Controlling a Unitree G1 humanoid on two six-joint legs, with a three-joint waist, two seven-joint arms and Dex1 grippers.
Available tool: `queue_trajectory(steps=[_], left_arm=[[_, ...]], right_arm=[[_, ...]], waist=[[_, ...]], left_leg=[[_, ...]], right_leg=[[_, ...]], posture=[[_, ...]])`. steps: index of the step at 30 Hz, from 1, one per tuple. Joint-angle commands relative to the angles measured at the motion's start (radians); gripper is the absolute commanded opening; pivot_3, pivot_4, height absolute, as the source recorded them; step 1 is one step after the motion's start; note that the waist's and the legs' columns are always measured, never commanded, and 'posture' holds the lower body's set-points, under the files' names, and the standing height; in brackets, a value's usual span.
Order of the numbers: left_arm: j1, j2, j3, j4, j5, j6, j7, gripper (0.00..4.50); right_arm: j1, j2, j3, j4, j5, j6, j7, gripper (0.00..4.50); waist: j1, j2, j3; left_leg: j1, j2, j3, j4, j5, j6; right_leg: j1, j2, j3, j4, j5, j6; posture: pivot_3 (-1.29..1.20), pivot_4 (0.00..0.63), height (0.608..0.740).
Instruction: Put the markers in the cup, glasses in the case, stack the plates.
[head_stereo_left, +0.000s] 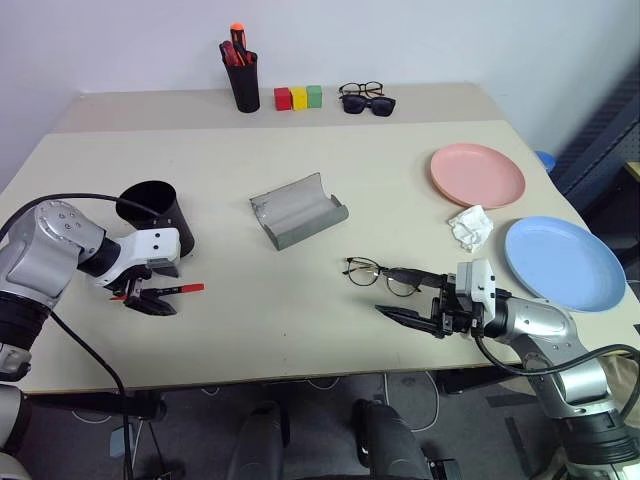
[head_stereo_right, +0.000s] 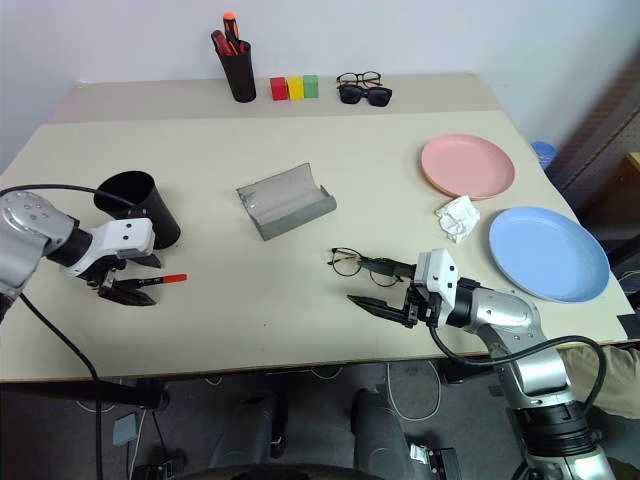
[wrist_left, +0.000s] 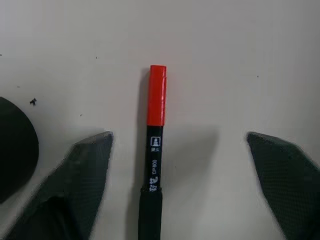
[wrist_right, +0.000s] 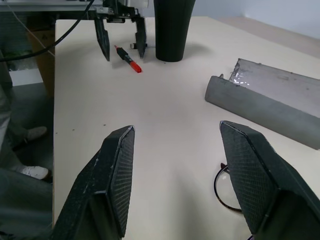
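Jaws apart on both grippers, left gripper (head_stereo_left: 150, 298) straddling one marker (wrist_left: 155, 125), two plates (head_stereo_left: 477, 174).

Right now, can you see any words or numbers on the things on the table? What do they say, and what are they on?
"CP 600", white print on the black barrel of the marker lying between the open fingers of the left gripper.
A small white square symbol sits above that print, and a small mark below it; both are too small to read.
Nothing else carries readable text.
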Motion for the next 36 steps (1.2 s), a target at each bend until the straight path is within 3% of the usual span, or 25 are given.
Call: queue_trajectory(steps=[1,5,18,21,25,36], left_arm=[[0.005,0.012,0.009,-0.018,0.022,-0.011,0.000,2.13],[0.029,0.018,0.018,-0.024,0.033,-0.030,0.010,0.05],[0.119,0.034,0.103,-0.149,-0.037,-0.015,-0.003,0.02],[0.112,0.037,0.096,-0.136,-0.023,-0.028,0.008,0.88],[0.109,0.029,0.075,-0.123,0.010,-0.060,0.037,2.84],[0.050,0.006,0.067,-0.082,0.046,-0.073,0.052,2.84]], right_arm=[[-0.016,-0.008,-0.027,-0.036,0.020,0.003,-0.006,2.76],[-0.025,-0.009,-0.030,-0.027,0.019,0.006,-0.005,2.76],[-0.049,0.000,-0.027,0.019,0.010,-0.014,0.009,2.76],[-0.058,0.003,-0.027,0.033,0.006,-0.023,0.012,2.76],[-0.060,0.004,-0.031,0.038,0.006,-0.027,0.011,2.76],[-0.029,-0.001,-0.040,0.018,0.010,-0.031,-0.005,2.76]], waist=[[0.000,0.000,0.000],[0.000,0.000,0.000],[-0.001,-0.001,-0.001],[-0.001,-0.001,-0.001],[0.000,-0.001,-0.001],[0.002,-0.001,-0.001]], left_leg=[[0.000,0.000,0.000,0.000,0.000,0.000],[0.000,0.000,0.000,0.000,0.000,0.000],[0.003,0.000,-0.001,0.001,0.000,0.000],[0.003,0.000,-0.001,0.002,0.000,0.000],[0.003,0.000,-0.001,0.002,0.000,0.000],[0.003,0.000,-0.001,0.002,0.000,0.000]], right_leg=[[0.000,0.000,0.000,0.000,0.000,0.000],[0.000,0.000,0.000,0.000,0.000,0.000],[0.000,0.000,0.000,0.009,-0.003,0.001],[0.000,0.000,0.000,0.009,-0.003,0.001],[0.000,0.000,0.000,0.009,-0.003,0.001],[0.000,0.000,0.000,0.009,-0.003,0.001]], posture=[[0.00,0.150,0.740],[0.00,0.150,0.740],[0.00,0.150,0.740],[0.00,0.150,0.740],[0.00,0.150,0.740],[0.00,0.150,0.740]])
